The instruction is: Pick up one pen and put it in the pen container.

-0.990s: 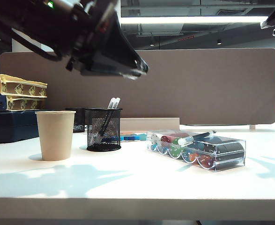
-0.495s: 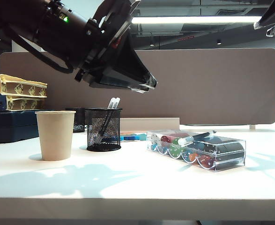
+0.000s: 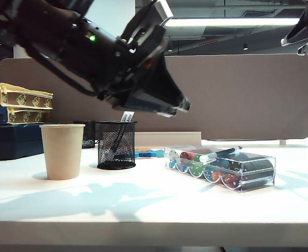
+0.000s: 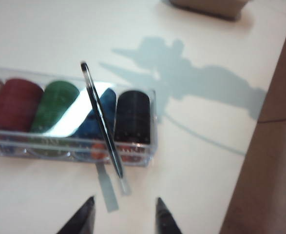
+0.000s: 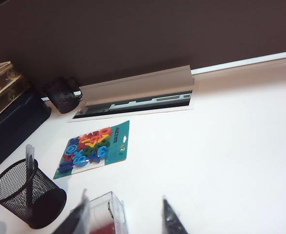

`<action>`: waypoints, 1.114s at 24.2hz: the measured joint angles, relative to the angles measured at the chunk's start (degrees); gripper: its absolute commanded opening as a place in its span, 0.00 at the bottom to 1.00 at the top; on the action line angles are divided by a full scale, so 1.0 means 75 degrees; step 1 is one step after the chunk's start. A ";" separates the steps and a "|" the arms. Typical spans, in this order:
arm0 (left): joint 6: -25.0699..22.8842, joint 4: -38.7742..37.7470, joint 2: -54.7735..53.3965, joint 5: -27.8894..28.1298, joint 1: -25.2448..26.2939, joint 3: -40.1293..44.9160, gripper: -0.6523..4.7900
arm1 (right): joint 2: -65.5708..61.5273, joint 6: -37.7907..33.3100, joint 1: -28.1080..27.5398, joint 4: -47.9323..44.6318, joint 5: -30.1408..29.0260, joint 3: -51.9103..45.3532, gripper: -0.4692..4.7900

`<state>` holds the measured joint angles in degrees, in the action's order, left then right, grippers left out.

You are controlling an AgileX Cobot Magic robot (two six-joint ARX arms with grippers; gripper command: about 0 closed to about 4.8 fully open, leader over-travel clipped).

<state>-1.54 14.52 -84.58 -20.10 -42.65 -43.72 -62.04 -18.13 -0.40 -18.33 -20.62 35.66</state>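
Observation:
The pen (image 4: 102,122), black with a whitish cap, lies slanted across the lid of a clear box of coloured chips (image 4: 133,117); the exterior view shows the pen (image 3: 220,154) on that box too. My left gripper (image 4: 123,202) hovers above the pen's cap end, open, nothing between its fingers. In the exterior view this left gripper (image 3: 181,106) hangs above and between the box and the pen container (image 3: 116,145), a black mesh cup with two white-topped pens in it. My right gripper (image 5: 124,204) is open and empty, high above the box's end, with the pen container (image 5: 26,195) off to one side.
A beige paper cup (image 3: 62,151) stands left of the mesh cup. A blue card of coloured letters (image 5: 91,148) lies behind it, near a beige cable tray (image 5: 138,92) and a small dark cup (image 5: 62,95). Stacked boxes (image 3: 17,121) sit at the far left. A brown partition (image 3: 248,94) closes the back.
My left arm has swung down and to the right, its gripper now closer to the clear box. The pen and cups have not moved.

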 measured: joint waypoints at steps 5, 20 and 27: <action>0.0000 0.0029 -0.0516 -0.0020 -0.0006 -0.0475 0.40 | -0.0073 0.0000 -0.0003 -0.0070 0.0038 0.0009 0.44; -0.0006 -0.0685 -0.1399 0.0326 -0.0318 -0.1157 0.40 | -0.0411 0.0006 -0.0006 -0.0181 0.0291 0.0012 0.44; -0.0020 -0.0557 -0.1778 0.0373 -0.0388 -0.1163 0.40 | -0.0507 0.0006 -0.0017 -0.0254 0.0396 0.0012 0.44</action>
<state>-1.69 10.35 -97.91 -17.30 -45.56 -52.45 -65.84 -18.09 -0.54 -20.23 -17.65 35.75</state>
